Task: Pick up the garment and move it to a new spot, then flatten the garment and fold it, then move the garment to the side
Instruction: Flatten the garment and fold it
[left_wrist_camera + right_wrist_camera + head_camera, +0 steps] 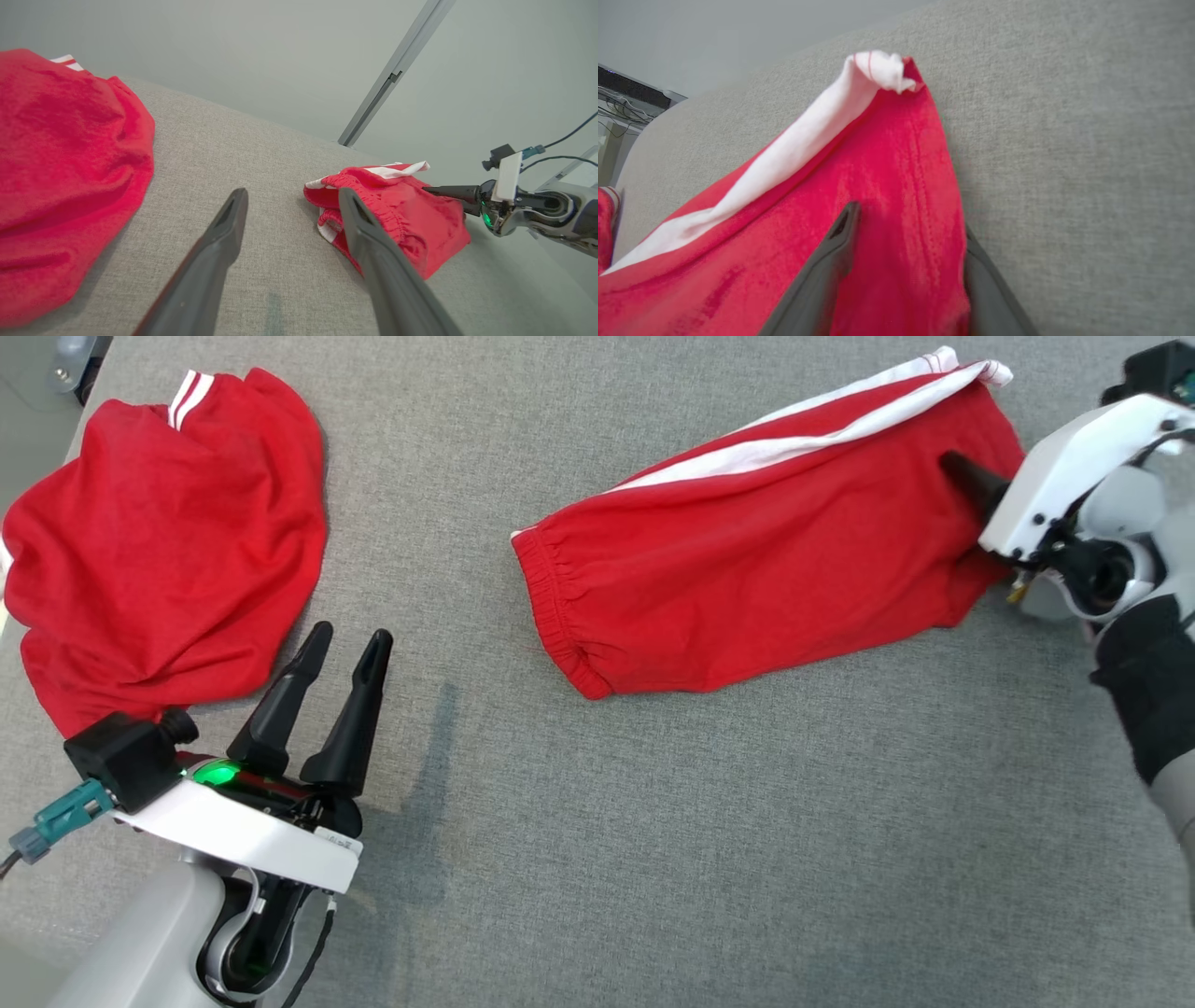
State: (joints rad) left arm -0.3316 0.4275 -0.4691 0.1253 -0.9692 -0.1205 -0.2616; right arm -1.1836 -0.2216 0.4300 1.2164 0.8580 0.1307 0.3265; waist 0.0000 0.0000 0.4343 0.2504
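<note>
The garment is a pair of red shorts with a white side stripe, lying folded lengthways on the grey table, elastic waistband toward the middle. My right gripper is at its far right end, jaws wide and astride a fold of the red cloth: one finger lies on top, the other sits under the edge. The left wrist view shows the shorts with the right gripper poking in from the right. My left gripper is open and empty at the lower left, hovering over the table.
A second red garment with white trim lies crumpled at the far left, just beyond my left gripper's fingertips, also seen as the red heap. The grey fabric tabletop stretches between the two garments; its left edge is near the top-left corner.
</note>
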